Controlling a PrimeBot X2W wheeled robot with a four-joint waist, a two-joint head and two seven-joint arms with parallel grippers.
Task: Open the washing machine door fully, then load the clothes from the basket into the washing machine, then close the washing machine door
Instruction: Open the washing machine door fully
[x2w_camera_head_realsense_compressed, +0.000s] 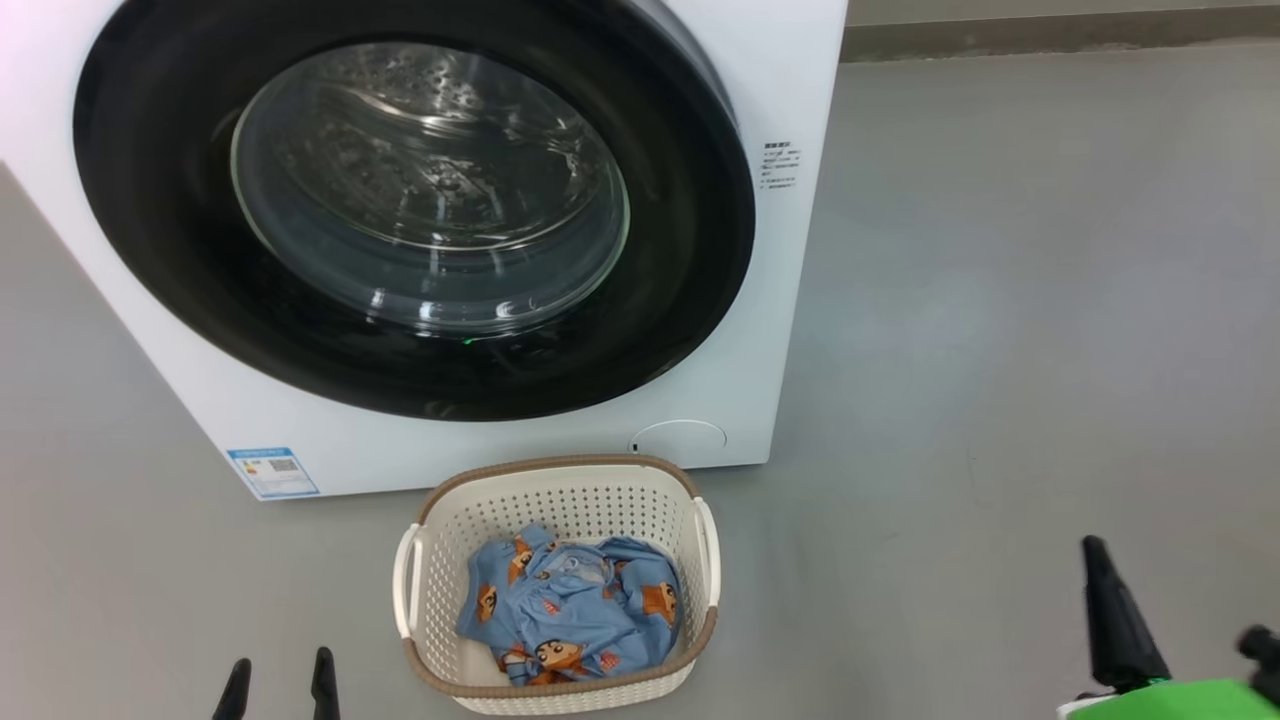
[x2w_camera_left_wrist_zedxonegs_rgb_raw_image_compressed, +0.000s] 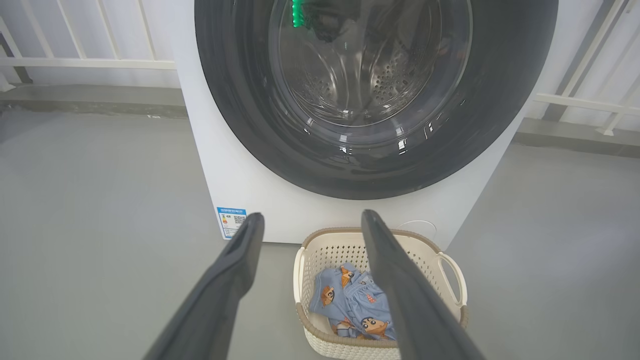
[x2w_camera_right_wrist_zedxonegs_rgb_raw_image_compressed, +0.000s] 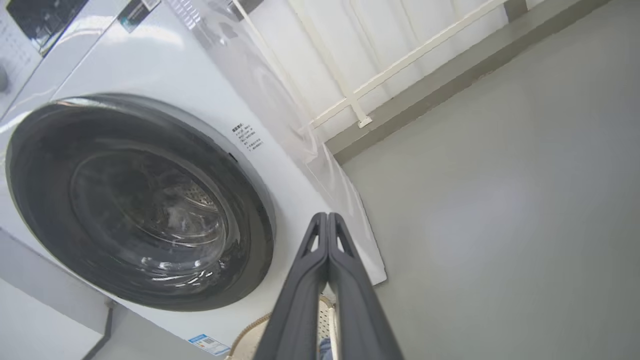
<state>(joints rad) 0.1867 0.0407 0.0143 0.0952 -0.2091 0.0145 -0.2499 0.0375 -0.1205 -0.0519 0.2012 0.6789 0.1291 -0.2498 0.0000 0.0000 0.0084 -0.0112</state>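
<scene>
Ahead, clothes (x2w_camera_head_realsense_compressed: 575, 605) lie between left jaws, apart, and right jaws, together.

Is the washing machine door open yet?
No, the washing machine door lies closed against the white front of the washing machine, with the drum seen only through its glass.

Upper left, the big white boxy washing machine (x2w_camera_head_realsense_compressed: 330, 440) has a smooth, slightly shiny shell; its round door (x2w_camera_head_realsense_compressed: 150, 250) is glossy black around clear reflective glass. Bottom centre, the cream perforated plastic basket (x2w_camera_head_realsense_compressed: 560, 505) holds soft crumpled light blue cloth (x2w_camera_head_realsense_compressed: 575, 610). The grey floor (x2w_camera_head_realsense_compressed: 1000, 300) looks matt.
</scene>
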